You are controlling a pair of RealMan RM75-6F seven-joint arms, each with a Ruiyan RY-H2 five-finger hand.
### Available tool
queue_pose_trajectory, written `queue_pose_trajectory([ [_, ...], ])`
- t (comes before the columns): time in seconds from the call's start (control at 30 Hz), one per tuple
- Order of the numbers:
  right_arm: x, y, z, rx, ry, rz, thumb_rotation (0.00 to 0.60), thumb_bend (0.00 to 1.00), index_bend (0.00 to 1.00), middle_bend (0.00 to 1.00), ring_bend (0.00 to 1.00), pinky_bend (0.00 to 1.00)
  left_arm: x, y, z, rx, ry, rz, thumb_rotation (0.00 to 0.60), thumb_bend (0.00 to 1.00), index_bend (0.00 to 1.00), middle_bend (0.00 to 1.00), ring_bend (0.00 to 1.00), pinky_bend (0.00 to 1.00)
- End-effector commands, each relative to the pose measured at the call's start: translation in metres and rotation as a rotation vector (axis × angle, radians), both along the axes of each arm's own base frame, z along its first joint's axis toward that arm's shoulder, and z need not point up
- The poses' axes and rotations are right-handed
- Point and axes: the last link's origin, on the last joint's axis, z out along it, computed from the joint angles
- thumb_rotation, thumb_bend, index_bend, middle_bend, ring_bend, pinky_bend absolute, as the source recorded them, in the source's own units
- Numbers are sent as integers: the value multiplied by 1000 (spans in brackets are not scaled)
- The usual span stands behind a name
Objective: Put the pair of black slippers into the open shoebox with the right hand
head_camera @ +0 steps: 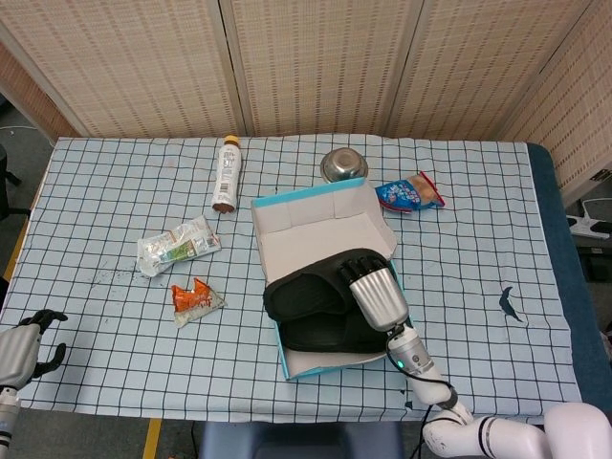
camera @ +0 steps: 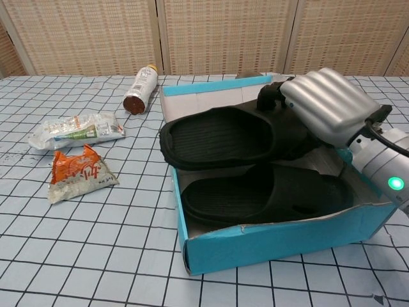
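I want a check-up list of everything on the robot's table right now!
Surface: checked cloth over the table.
Job's things: open shoebox; one slipper lies inside, second slipper held over it, heel end past the box's left wall.
Clutter: bottle, steel bowl, blue packet, white packet, orange packet.
Hands: right hand grips second slipper; left hand idle at the table's edge.
Cables: cord on floor.
Surroundings: woven screens.
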Motion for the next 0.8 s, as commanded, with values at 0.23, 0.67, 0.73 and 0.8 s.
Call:
queue_pose_trajectory([
  [0.23,-19,7,-7,41,49,-31,600,44,751,730,547,614,1,0,0,-1,-2,0,600,437,301,235,286,466],
  [0.67,-48,6,-14,54,238,-119,600,50,751,730,547,614,0,0,0,-3,-1,8,600,437,301,236,285,466],
  [0.73,-51,6,-15,59,258,-141,600,52,751,730,547,614,0,0,0,-5,2,6,600,438,301,236,286,466],
  [0.8,-53,5,-14,66,278,-164,600,55,752,730,547,614,-1,0,0,-5,4,9,600,438,301,236,286,466],
])
